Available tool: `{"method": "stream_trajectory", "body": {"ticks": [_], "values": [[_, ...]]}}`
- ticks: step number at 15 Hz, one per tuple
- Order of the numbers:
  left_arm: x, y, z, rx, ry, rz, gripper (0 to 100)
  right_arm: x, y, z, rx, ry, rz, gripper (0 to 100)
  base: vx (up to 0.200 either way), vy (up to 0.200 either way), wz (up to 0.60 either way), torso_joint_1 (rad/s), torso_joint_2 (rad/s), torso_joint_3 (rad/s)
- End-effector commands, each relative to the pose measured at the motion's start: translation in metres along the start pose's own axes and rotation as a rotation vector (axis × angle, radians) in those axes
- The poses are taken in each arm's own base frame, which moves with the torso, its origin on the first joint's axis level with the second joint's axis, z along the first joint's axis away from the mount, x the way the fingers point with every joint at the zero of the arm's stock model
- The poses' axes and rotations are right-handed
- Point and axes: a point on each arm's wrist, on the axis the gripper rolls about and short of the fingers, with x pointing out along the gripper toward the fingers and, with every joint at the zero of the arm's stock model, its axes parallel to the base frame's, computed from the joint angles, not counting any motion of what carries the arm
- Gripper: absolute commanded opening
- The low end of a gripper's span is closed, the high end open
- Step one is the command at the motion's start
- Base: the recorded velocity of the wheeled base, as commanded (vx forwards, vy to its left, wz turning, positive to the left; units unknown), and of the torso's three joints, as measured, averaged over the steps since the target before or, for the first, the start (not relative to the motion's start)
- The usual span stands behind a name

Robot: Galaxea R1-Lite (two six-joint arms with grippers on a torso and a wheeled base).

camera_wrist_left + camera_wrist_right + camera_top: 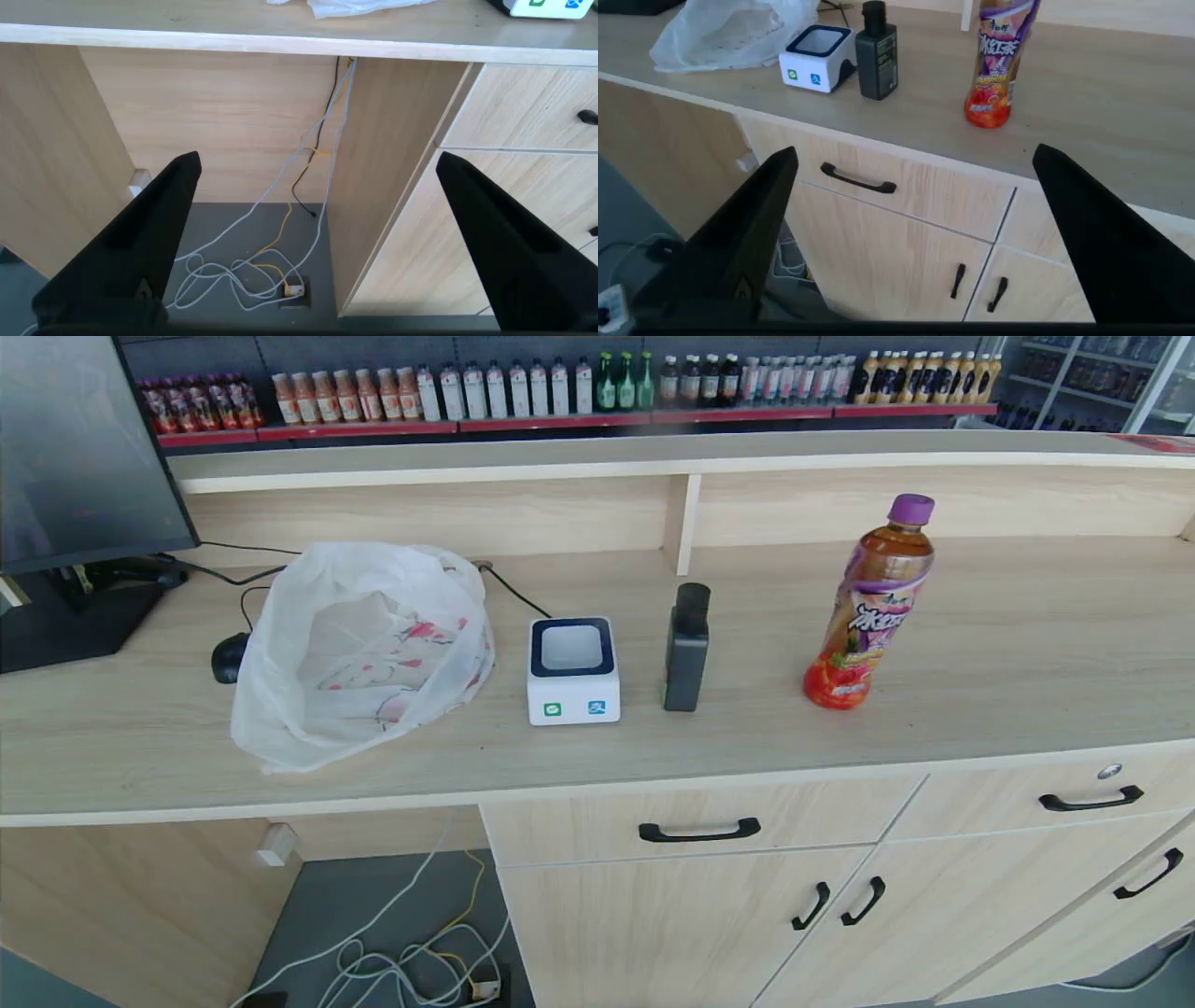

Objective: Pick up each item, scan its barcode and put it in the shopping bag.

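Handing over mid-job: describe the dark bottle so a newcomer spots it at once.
On the wooden counter, find the white scanner right of the bag. The dark bottle stands upright just right of it. It is all dark and boxy, unlike the taller purple-capped tea bottle farther right.

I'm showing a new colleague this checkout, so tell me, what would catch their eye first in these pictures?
The tall bottle with its purple cap and bright red base stands upright toward the right of the counter, the most colourful thing on it. On the left lies the white bag, its mouth open. Between them sit the white scanner and a dark bottle, upright beside it.
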Motion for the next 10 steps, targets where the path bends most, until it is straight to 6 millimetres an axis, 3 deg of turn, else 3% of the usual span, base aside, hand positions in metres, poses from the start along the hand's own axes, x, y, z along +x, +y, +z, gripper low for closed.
{"method": "stream_trajectory", "body": {"ticks": [1, 5, 10], "values": [[0.000, 0.000, 0.000, 0.000, 0.000, -0.001, 100, 0.050, 0.001, -0.013, 0.055, 0.115, 0.168, 100, 0.000, 0.000, 0.00, 0.000, 0.00, 0.000], [0.000, 0.000, 0.000, 0.000, 0.000, -0.001, 100, 0.099, 0.005, -0.004, 0.049, 0.043, 0.235, 100, 0.000, 0.000, 0.00, 0.000, 0.00, 0.000], [0.000, 0.000, 0.000, 0.000, 0.000, -0.001, 100, 0.118, 0.006, 0.006, 0.000, 0.018, 0.242, 100, 0.000, 0.000, 0.00, 0.000, 0.00, 0.000]]}}
